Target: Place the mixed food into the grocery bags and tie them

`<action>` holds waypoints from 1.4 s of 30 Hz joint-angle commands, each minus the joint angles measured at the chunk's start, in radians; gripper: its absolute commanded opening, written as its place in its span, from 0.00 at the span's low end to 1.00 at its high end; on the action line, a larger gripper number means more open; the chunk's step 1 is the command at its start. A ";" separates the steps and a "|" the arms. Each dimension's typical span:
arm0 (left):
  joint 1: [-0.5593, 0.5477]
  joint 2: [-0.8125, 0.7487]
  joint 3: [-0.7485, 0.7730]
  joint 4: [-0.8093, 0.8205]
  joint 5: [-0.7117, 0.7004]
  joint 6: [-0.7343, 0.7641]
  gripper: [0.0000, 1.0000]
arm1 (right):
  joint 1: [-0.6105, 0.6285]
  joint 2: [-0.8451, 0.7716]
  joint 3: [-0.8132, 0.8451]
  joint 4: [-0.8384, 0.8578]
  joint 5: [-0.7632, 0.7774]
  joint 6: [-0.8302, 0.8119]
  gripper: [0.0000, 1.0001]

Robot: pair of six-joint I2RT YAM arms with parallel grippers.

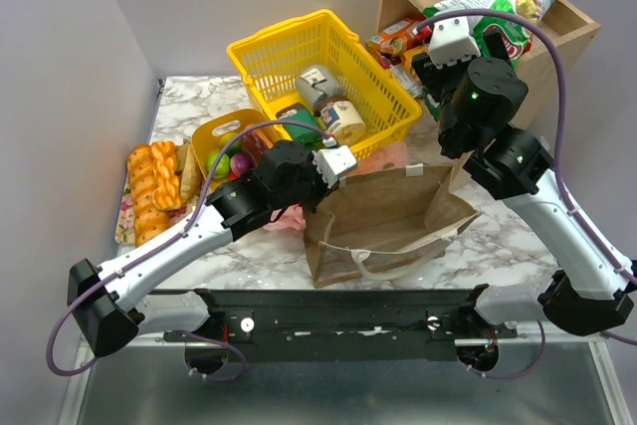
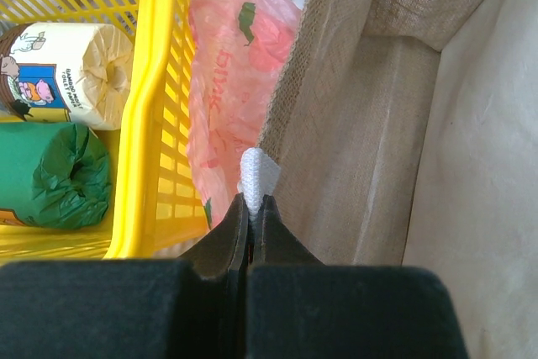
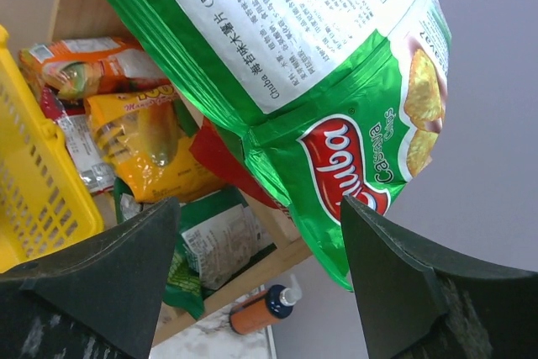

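**Your left end effector (image 2: 252,208) pinches a bag handle, and your right end effector (image 3: 259,208) is wide open by the crisp packet (image 3: 286,39)**

Your left end effector is shut tight. Its two black fingers (image 2: 223,241) are pressed together on the white handle (image 2: 257,172) of the brown cloth bag (image 1: 388,211). A little bit of the white strap sticks out above the tips. The brown cloth bag lies on the marble worktop (image 1: 199,97), just in front of your arms, and its mouth is open.

The pink bag (image 2: 227,81) is thin and you can see through it. It has small green marks on it. It sits squeezed between the brown cloth bag and the yellow basket (image 2: 160,81). The basket holds rolls in wrappers.

Your right end effector is up high at the back right, and its fingers stand far apart. It is not holding anything. The green-and-white crisp packet lies on top of the wooden shelf (image 1: 572,22) and hangs over the front edge. From the right wrist you see its bottom end, with the red oval logo, in the gap between the fingers. You cannot tell if a finger touches it. Other snack packets (image 3: 143,136) are stuffed into the shelf under it.

The toy fruit (image 1: 227,164) sits in the yellow tub (image 1: 214,131), to the left of the basket. The bread loaf (image 1: 151,191) lies just beside the tub.
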 commanded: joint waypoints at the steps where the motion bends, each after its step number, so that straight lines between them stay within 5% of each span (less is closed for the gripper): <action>1: -0.010 -0.012 0.034 0.006 0.024 -0.010 0.00 | -0.030 0.004 0.020 -0.037 -0.001 -0.001 0.84; 12: -0.013 -0.014 0.034 0.006 0.024 -0.009 0.00 | -0.105 0.019 0.005 -0.003 -0.002 -0.021 0.79; 15: -0.013 -0.014 0.035 0.005 0.022 -0.009 0.00 | -0.114 0.022 0.008 -0.001 -0.014 -0.028 0.69; 19: -0.013 -0.014 0.034 0.005 0.021 -0.007 0.00 | -0.114 0.018 0.003 0.000 -0.019 -0.042 0.44; 24: -0.015 -0.010 0.034 0.005 0.021 -0.009 0.00 | -0.114 0.004 0.001 -0.001 -0.017 -0.056 0.36; 34: -0.018 -0.009 0.035 0.003 0.021 -0.009 0.00 | -0.114 -0.024 0.047 -0.001 0.002 -0.096 0.01; 42: -0.022 -0.007 0.035 0.000 0.018 -0.007 0.00 | -0.114 -0.033 0.113 0.069 0.050 -0.195 0.01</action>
